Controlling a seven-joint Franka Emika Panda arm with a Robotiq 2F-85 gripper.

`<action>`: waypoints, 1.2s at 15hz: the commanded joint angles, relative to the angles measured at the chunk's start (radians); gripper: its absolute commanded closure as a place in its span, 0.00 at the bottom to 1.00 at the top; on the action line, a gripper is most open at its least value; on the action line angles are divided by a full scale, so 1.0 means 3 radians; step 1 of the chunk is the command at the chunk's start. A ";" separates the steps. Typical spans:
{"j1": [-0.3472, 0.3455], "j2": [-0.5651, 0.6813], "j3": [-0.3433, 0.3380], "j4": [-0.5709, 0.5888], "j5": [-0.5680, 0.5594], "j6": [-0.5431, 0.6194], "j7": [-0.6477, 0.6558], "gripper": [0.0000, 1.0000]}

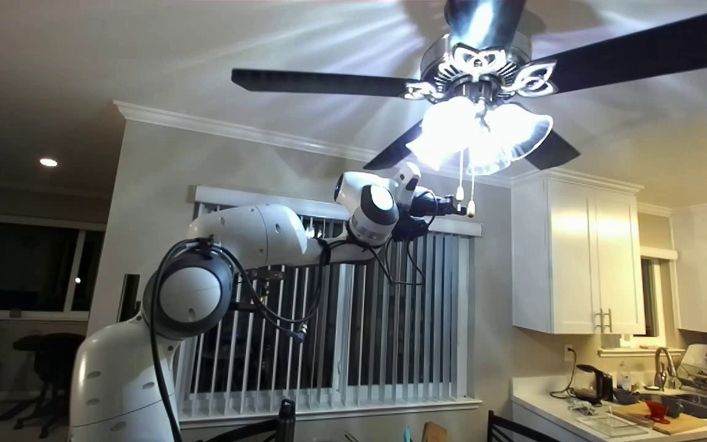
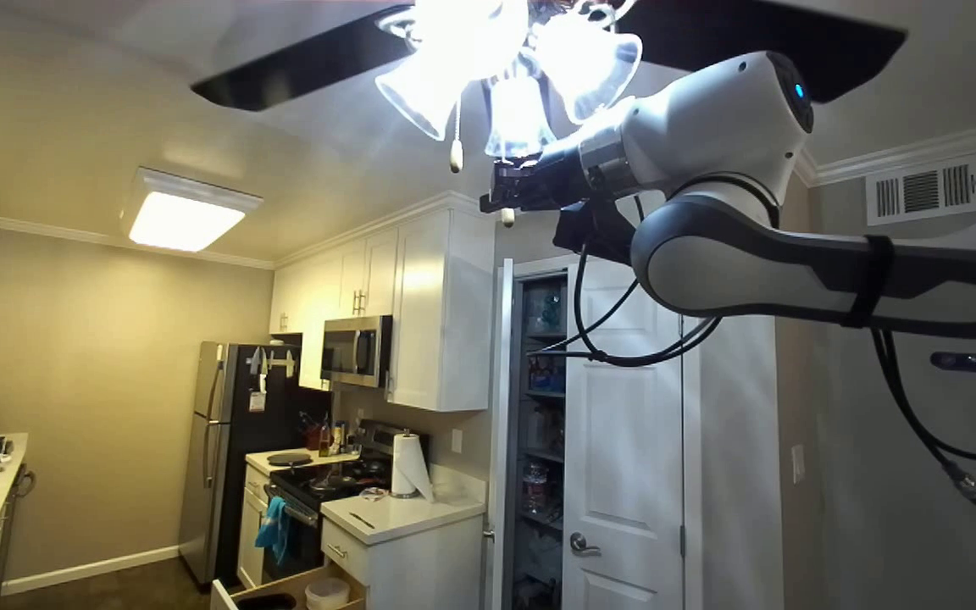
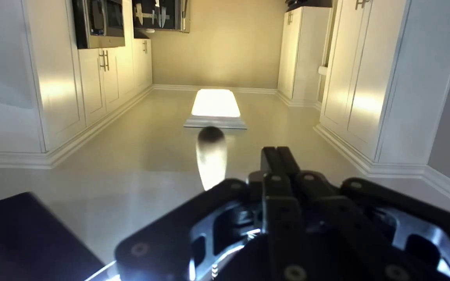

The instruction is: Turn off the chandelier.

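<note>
The chandelier is a ceiling-fan light with several frosted shades, all glowing brightly; it also shows in an exterior view. Two pull chains with pale pendants hang below it: a higher pendant and a lower pendant. In an exterior view, one pendant hangs clear of the gripper and the other pendant is partly hidden behind it. My gripper is at pendant height. In the wrist view the gripper is shut and empty; a pendant hangs beside its fingers, not between them.
Dark fan blades spread above the arm, and one blade lies behind the wrist. Window blinds stand behind the arm. White cabinets and a lit square ceiling light are farther off in the kitchen.
</note>
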 commanded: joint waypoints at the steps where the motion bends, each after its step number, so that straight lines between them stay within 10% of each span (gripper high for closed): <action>1: 0.0011 0.0001 -0.0006 0.0006 0.0015 -0.0024 -0.0016 0.69; 11: 0.0691 0.0082 -0.0403 0.0049 0.0155 -0.0479 -0.0113 0.04; 18: 0.0453 0.0142 -0.0299 0.0211 -0.0361 -0.0347 0.0143 0.00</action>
